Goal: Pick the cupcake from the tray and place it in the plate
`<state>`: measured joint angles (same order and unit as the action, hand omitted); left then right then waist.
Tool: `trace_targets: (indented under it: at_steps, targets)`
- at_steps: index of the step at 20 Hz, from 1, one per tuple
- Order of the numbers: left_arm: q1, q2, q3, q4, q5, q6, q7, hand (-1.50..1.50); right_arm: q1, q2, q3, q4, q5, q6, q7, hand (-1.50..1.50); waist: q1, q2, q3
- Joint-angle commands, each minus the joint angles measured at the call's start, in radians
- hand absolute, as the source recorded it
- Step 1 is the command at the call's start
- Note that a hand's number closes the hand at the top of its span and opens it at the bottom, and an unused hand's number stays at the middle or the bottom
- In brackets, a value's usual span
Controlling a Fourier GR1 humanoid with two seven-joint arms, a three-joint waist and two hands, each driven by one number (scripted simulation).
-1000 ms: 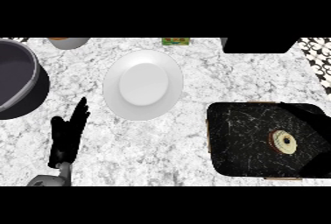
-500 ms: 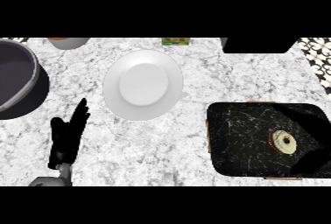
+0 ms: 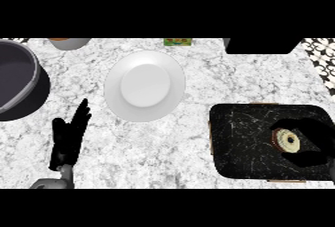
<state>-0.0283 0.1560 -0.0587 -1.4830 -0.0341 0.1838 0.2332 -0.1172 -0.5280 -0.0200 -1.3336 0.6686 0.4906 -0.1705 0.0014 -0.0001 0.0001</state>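
The cupcake (image 3: 286, 139), seen from above as a pale ring with a dark centre, sits in the right half of the black tray (image 3: 245, 142) at the lower right. My right hand (image 3: 313, 141) shows as a black shape over the tray, lying around the cupcake's top, right and lower sides. It is hard to make out against the dark tray. The white plate (image 3: 145, 85) lies empty at the counter's middle, up and left of the tray. At the lower left my left hand (image 3: 67, 137) rests open with its fingers straight, just left of the plate.
A large dark pot (image 3: 16, 80) stands at the left edge. A grey bowl (image 3: 68, 42), a small green packet (image 3: 177, 42) and a black object (image 3: 262, 45) line the far edge. A patterned surface (image 3: 324, 57) shows at the far right.
My right hand was already in view over the tray's right side and now lies around the cupcake. The left hand, plate and tray have not moved.
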Motion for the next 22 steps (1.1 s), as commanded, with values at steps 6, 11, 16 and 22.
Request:
trace_targets:
  at_steps: [6,11,16,22]
  targets:
    - [0.077,-0.042,-0.013,-0.062,-0.018,-0.011,-0.024,0.0,0.044,-0.015,-0.053,-0.033,0.065,-0.095,-0.118,1.5,-0.002,-0.001,0.0]
    - [0.063,0.0,0.009,-0.082,-0.022,-0.03,0.008,0.0,-0.013,0.036,-0.1,-0.039,0.112,-0.234,-0.014,1.5,0.0,-0.003,0.0]
    - [-0.021,-0.022,-0.038,-0.012,-0.021,-0.073,-0.003,0.0,-0.224,0.424,0.338,-0.126,0.297,-0.268,0.125,1.5,0.121,0.006,-0.004]
    - [-0.073,-0.037,-0.04,0.028,-0.035,-0.058,0.005,0.0,-0.468,0.524,0.593,-0.055,0.257,-0.381,0.379,1.5,0.116,0.011,-0.001]
